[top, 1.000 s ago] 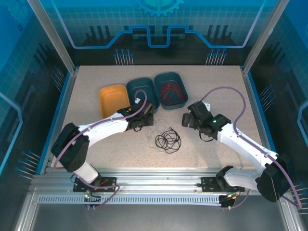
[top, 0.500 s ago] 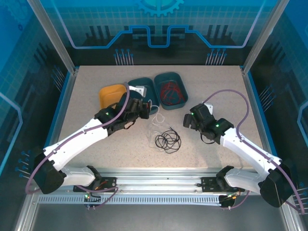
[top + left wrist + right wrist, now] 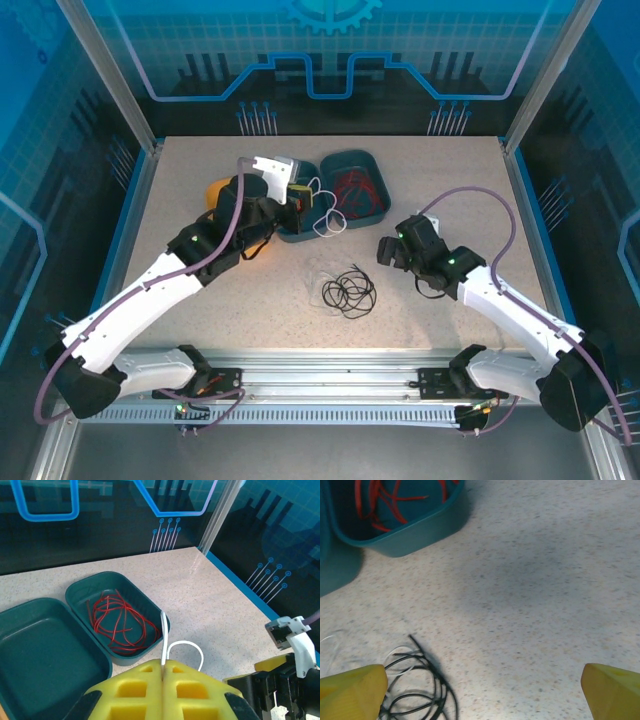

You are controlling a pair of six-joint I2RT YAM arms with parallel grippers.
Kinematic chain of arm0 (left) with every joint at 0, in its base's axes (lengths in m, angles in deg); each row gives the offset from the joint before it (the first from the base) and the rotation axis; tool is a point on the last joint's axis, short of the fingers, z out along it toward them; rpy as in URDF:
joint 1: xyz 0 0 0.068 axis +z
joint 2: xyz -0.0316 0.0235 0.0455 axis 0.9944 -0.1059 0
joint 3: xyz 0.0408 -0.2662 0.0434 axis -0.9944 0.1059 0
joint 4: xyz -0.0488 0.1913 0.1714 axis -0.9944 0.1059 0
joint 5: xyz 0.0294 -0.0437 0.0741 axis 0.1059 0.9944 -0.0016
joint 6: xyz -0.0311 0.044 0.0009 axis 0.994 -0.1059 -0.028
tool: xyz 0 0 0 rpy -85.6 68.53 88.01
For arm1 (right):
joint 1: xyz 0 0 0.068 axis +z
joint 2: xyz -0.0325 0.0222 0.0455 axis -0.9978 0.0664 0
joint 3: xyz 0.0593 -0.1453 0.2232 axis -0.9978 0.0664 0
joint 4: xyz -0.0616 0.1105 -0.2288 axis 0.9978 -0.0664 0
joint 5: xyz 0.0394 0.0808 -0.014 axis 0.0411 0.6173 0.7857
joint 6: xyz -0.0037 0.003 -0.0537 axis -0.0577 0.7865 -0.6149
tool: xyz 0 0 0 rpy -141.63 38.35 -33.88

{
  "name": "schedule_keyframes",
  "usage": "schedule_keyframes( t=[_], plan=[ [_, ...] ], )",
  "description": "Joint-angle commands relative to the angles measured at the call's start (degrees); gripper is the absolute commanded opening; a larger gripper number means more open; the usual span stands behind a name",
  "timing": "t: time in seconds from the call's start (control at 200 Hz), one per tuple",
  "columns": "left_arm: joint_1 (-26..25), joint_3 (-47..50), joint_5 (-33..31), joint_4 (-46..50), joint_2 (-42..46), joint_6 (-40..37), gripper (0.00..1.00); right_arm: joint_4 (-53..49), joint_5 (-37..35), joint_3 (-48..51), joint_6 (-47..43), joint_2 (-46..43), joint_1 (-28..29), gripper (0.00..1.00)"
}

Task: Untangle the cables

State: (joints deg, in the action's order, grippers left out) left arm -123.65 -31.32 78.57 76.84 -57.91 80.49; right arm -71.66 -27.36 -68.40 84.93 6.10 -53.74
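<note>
The task is looking about a third done. The thin red wire cable (image 3: 119, 622) is lying alone as a loose tangle in the oval dark-teal plastic tray (image 3: 75, 597), just ahead of the left arm's yellow padded fingers (image 3: 135, 692), so it is reading as sorted.

The thin white wire cable (image 3: 163, 632) is the one in hand. The left fingers are pressing together with it pinched in the seam between them, lifted clear of the speckled beige worktop (image 3: 450, 180). The thin black wire cable (image 3: 348, 292) is lying as a small coil on the worktop. It sits low between the right arm's yellow fingers (image 3: 352, 685) and close to one of them; these are standing wide apart and gripping nothing. Faint pale strands (image 3: 322, 266) are lying beside that coil, and whether they belong to the white cable cannot be told.

What is remaining, most likely, is setting the white cable into the second dark-teal tray (image 3: 40, 650), ahead and to the left of the left fingers. The black one would then go elsewhere, perhaps into the orange-yellow tray (image 3: 212, 195).

The white cable is rising straight out of the fingertips, its long axis pointing away from them toward the red cable's tray. It is then arching to the right and dropping back behind the fingertips. The black coil is roughly round, with one free end poking out toward the trays.
</note>
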Motion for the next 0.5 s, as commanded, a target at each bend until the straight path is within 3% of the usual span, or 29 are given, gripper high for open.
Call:
schedule_keyframes(
  t=[0.0,0.145,0.26,0.495],
  plan=[
    [0.5,-0.7,4.0,-2.9,0.5,-4.8,0.0,9.3,11.5,1.1,-4.9,-1.7,-0.6,1.0],
    [1.1,0.0,8.0,-3.9,0.6,-7.1,0.0,19.3,20.8,3.4,-7.0,-5.0,-0.5,1.0],
    [2.1,0.6,11.4,-4.3,1.2,-7.0,0.0,21.2,22.9,2.9,-8.3,-7.2,-0.6,0.99],
    [2.5,2.7,17.4,-5.2,3.3,-7.9,0.0,22.3,24.6,1.6,-9.3,-9.1,-0.9,0.83]
  ],
)
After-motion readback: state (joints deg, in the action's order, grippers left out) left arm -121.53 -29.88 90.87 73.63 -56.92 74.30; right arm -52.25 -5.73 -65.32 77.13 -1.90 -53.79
